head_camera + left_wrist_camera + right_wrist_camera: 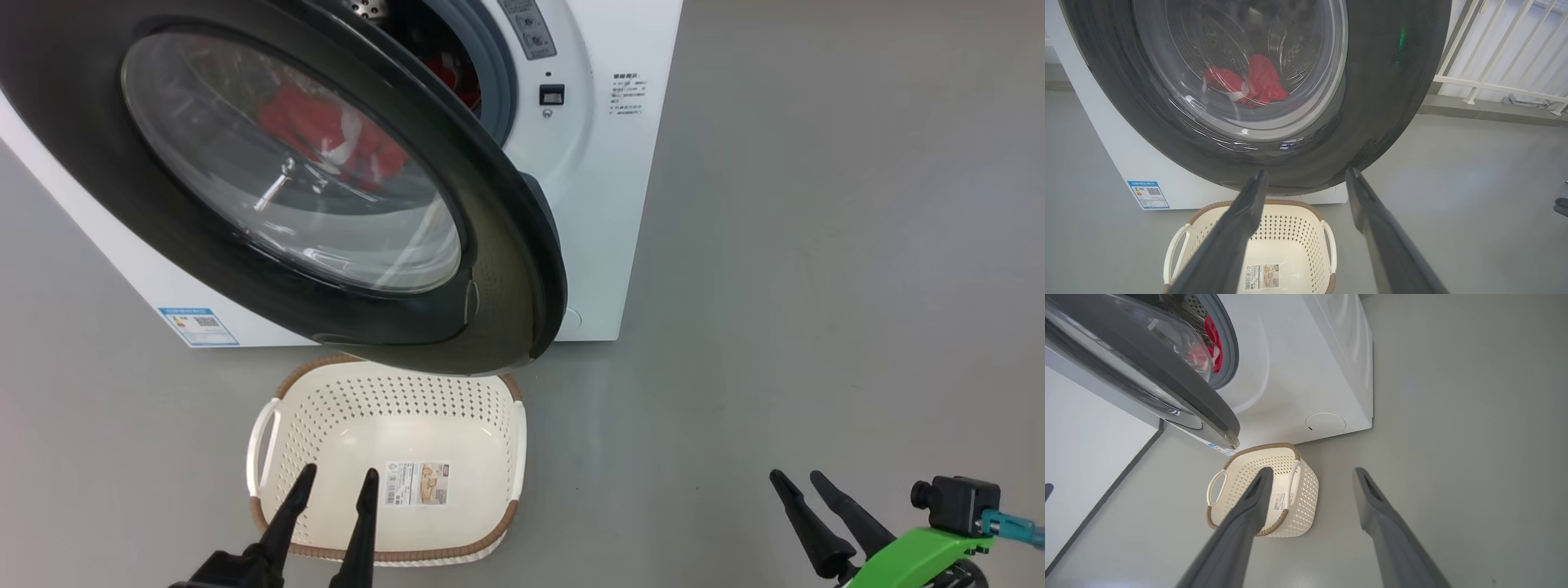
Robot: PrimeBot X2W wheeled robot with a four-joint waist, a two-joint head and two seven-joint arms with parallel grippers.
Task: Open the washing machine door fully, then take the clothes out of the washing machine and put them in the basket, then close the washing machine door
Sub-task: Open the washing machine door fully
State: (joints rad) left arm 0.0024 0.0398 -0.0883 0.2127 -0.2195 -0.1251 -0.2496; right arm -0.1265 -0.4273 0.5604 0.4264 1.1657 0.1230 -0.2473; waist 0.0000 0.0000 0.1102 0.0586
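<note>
One washing machine door (277, 204) stands partly swung out from the washing machine (604, 204). Its glossy black rim is angled away from the white front, and a gap shows on the latch side. The clothes (326, 135) lie inside the steel drum. They show as red fabric with white trim through the glass bowl, and also directly through the gap in the right wrist view. How many garments there are cannot be told.

The basket (392, 408) sits on the grey floor (816, 245) just in front of the machine, holding only the paper label (416, 483) on its bottom. The door's lower edge overhangs the basket's far rim and appears to hang clear of it.

The left gripper (339, 474) hovers over the near side of the basket, fingers spread, nothing between them. The right gripper (796, 475) hovers over bare floor well to the basket's right, fingers likewise spread and holding nothing.

A blue sticker (198, 325) is fixed low on the machine's front at the left. A small round flap (1325, 424) sits low at the right.
</note>
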